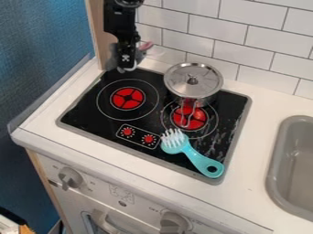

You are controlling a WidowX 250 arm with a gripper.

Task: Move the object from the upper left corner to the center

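A: Where is the pincer (126,68) seen?

B: It is seen at the upper left, pointed down over the far left corner of the black cooktop (85,115), with the arm (119,20) brought in from the top edge.

A: Is it spread or pressed together?

B: That cannot be told. Nor can it be made out whether anything is pinched.

A: And the thing to be moved?

B: A grey-and-pink object (140,54) is seen at that same corner, partly hidden by the pincer. Grey is shown on both sides of it, and a pink part is turned to the right. Whether the two are touching cannot be made out.

A: What is placed elsewhere on the cooktop?

B: A lidded metal pot (207,100) is set at the far right, its wire handle pointed toward the front, over the red of the right burner (198,120). Nearer the front, a turquoise brush (198,157) is laid at a slant, its white bristles turned to the far left and its handle end directed to the near right corner.

A: And the surroundings?

B: The cooktop is set into a white counter (260,122). A grey sink (299,160) is fitted to the right, and the back is lined with white tiles (245,23). Below the front edge, two grey knobs (70,177) are mounted.
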